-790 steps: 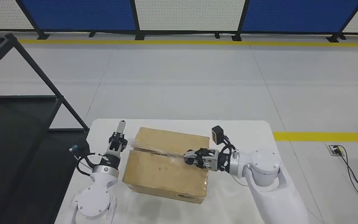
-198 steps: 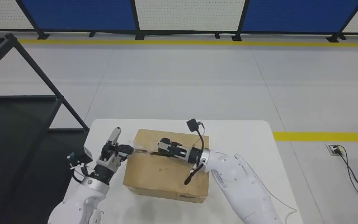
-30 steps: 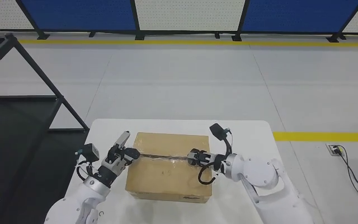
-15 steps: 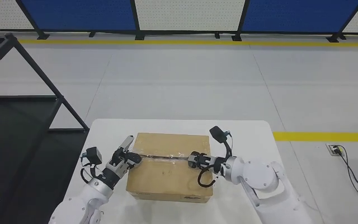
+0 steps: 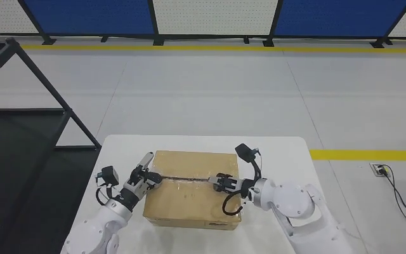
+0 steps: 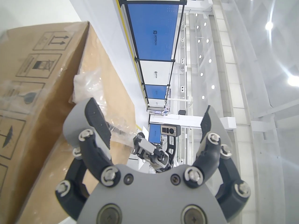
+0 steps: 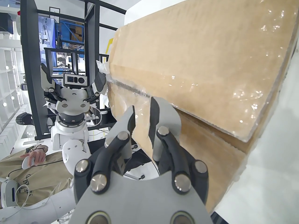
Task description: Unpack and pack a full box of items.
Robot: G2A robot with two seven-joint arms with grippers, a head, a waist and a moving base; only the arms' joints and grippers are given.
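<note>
So the setup is a white counter (image 5: 266, 149) low in the top view, sitting on a pale glossy floor (image 5: 203, 95). A yellow floor line (image 5: 190, 46) and blue and white partition panels (image 5: 89, 16) run across the top edge. A black metal rack (image 5: 57, 94) takes up the left side.

The brown cardboard box (image 5: 190, 200) sits in the lower middle of the frame on the counter, flaps shut. It's plain matte corrugated board with handling symbols printed on one side. A strip of clear crinkly tape (image 5: 187, 180) runs along the top seam. It's shiny and wrinkled, and bunched up into a little wad at the box's left end.

The left gripper (image 5: 148, 171) is at that left end of the seam. Its fingers are spread wide, and one dark ribbed pad (image 6: 97, 120) is right up against the bunched tape at the box edge, while the other is out in the air.

The right gripper (image 5: 218, 184) is over the seam, right of the box's middle. Its fingers (image 7: 155, 117) are partly open, holding nothing.
</note>
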